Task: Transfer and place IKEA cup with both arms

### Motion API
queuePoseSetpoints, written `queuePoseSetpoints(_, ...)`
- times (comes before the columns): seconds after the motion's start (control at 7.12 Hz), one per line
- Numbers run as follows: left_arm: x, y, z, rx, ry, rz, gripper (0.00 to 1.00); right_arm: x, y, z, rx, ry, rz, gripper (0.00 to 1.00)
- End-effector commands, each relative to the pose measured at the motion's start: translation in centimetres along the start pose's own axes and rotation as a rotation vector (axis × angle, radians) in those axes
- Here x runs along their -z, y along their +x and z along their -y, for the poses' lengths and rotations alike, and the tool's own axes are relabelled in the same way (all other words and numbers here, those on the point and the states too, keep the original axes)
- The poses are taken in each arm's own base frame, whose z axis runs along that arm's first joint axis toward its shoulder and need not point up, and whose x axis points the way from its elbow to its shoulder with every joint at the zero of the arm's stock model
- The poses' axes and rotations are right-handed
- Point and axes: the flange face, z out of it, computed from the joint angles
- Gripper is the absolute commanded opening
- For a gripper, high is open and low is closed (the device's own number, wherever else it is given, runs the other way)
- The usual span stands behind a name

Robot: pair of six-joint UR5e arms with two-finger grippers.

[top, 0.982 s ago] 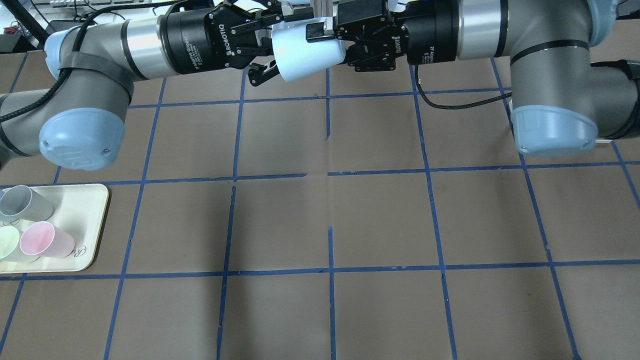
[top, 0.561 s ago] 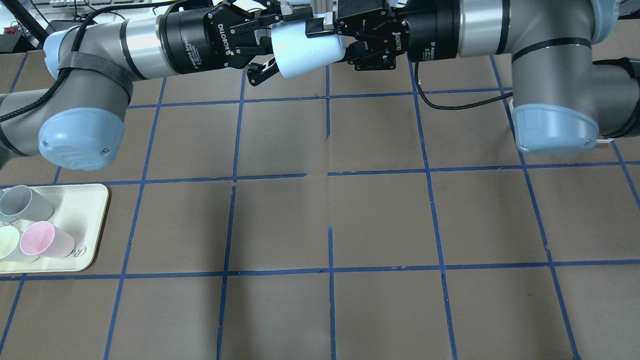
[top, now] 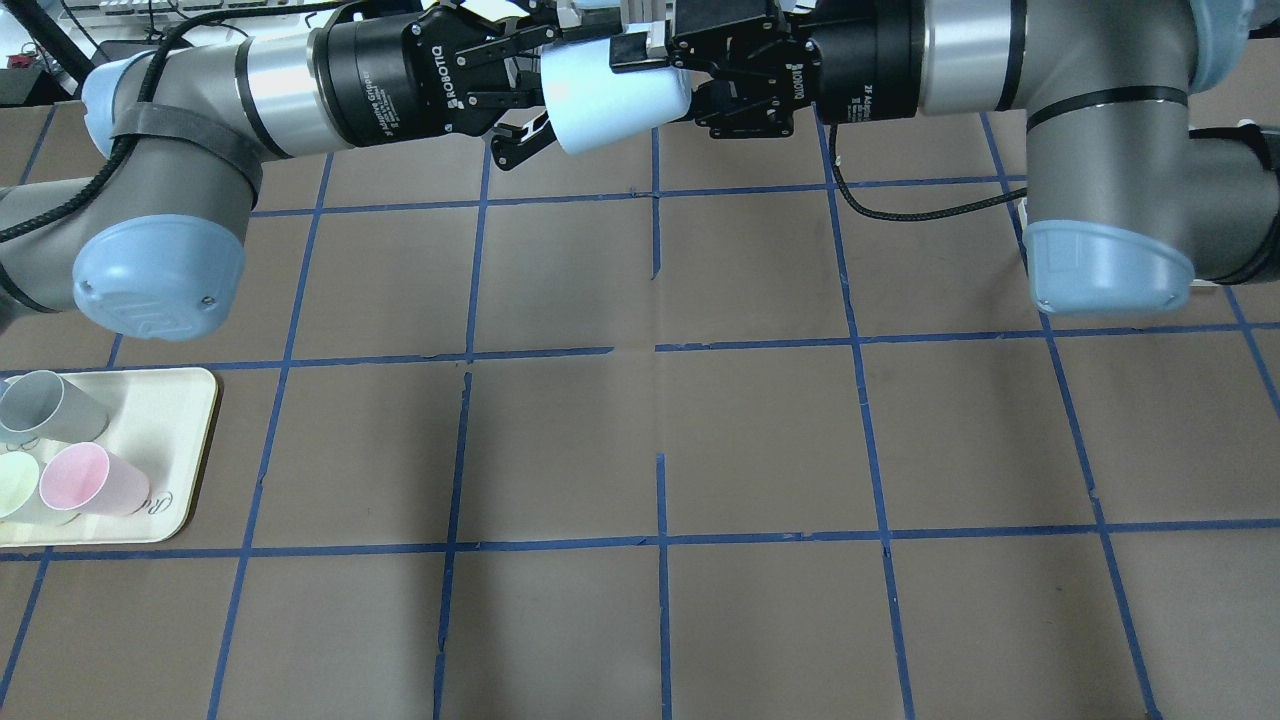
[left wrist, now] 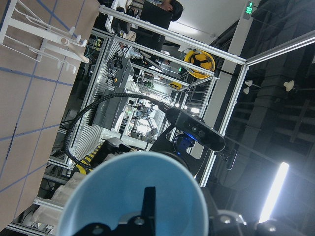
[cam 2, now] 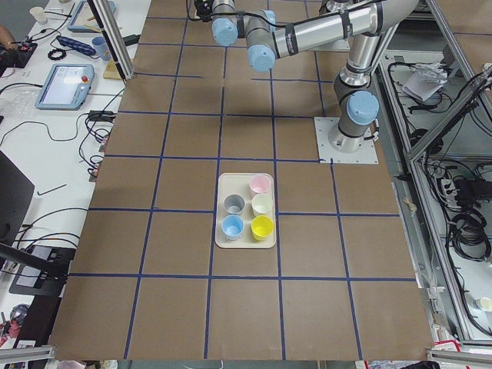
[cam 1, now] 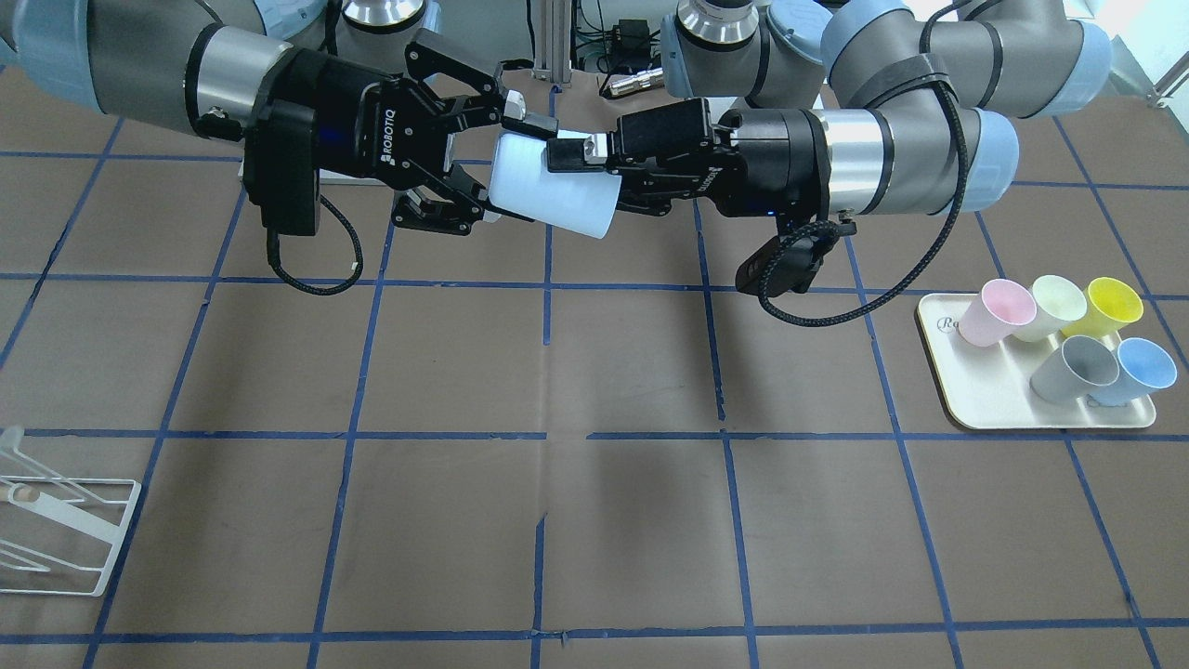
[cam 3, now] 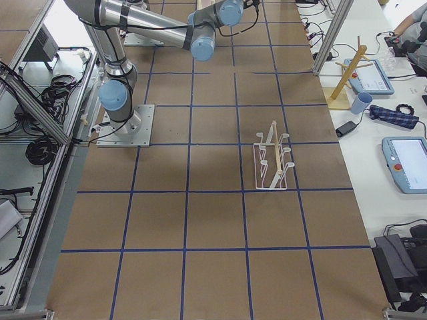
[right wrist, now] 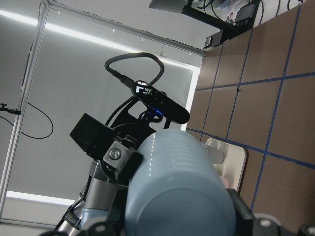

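A brown table (top: 760, 440) taped into blue squares is spanned by the left arm (top: 200, 110) and the right arm (top: 1090, 120), which are set end to end in the air above it. A cream tray (cam 1: 985, 395) carrying five pastel cups (cam 1: 1073, 367) is seen on the robot's left, and a white wire rack (cam 3: 272, 159) on its right. The IKEA cup (cam 1: 548, 195) is held on its side between the arms, clear of the table. Its mouth is turned to the left gripper (top: 552, 92) and its base to the right gripper (cam 1: 502, 167). The right gripper's fingers (top: 638, 55) are spread to the cup's width and closed on its base end. The left gripper's fingers (cam 1: 568, 154) are set about the rim end; whether they are clamped cannot be told.
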Motion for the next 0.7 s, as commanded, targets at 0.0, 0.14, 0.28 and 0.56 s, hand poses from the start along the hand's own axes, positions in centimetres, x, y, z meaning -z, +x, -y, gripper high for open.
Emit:
queuePoseSetpoints(0.0,0.05,0.03,-0.03,-0.001,0.001,0.0,0.39,-0.07,0.42,-0.79,-0.013,-0.003,0.0,0.74)
queuePoseSetpoints(0.14,-0.03,0.02,-0.06,-0.001,0.0,0.0,0.39,-0.18,1.0,-1.6,-0.018,-0.004,0.002,1.0)
queuePoseSetpoints(0.28,-0.02,-0.07,-0.05,-0.001,0.0,0.002,0.38,-0.07,0.89,-1.65,-0.024,-0.001,0.001,1.0)
queuePoseSetpoints(0.56,-0.02,-0.06,-0.05,0.001,0.0,0.0,0.38,0.06,0.3,-1.63,-0.042,0.004,0.0,1.0)
